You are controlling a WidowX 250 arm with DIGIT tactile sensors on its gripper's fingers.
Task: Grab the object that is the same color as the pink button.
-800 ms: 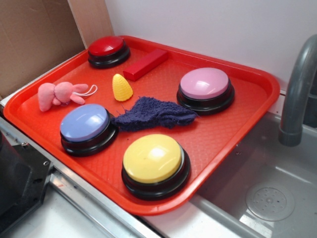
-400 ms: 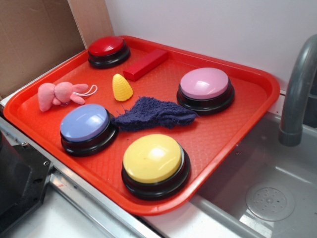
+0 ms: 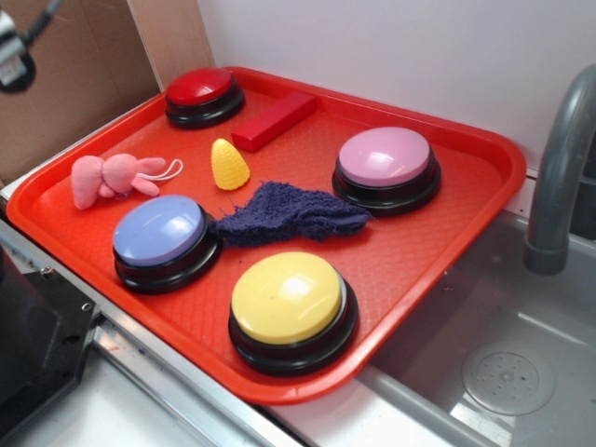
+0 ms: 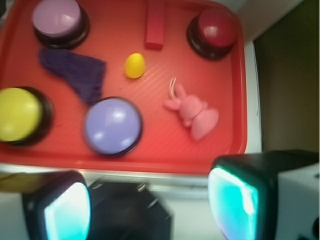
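Pink plush bunny-like toy (image 3: 112, 177) with floppy ears and a thin pale loop string lies on its side on the textured red plastic tray (image 3: 447, 233), near the tray's left rim in the exterior view. It sits between the red domed button on a black base (image 3: 202, 95) and the lavender-blue domed button on a black base (image 3: 166, 240), touching neither. In the wrist view the toy (image 4: 192, 111) lies right of the lavender-blue button (image 4: 112, 126), clear of other items.

The pale pink glossy domed button on a black base (image 3: 386, 168) stands on the far right part of the tray, well apart from the toy. A small yellow knitted cone (image 3: 229, 165) stands upright just right of the toy's string. A flat red rectangular block (image 3: 273, 121) lies between the red button and the pink button. A crumpled dark blue knitted cloth (image 3: 284, 214) lies at the tray's middle, one end touching the lavender-blue button. A yellow domed button on a black base (image 3: 292, 309) occupies the near corner.

The gripper (image 4: 150, 210) hovers by the tray's left rim, above and off the toy. Its two fingers, with teal-lit pads (image 4: 232, 205), stand wide apart and hold nothing. A grey metal faucet (image 3: 563, 177) rises over the steel sink basin (image 3: 503, 372) beside the tray.
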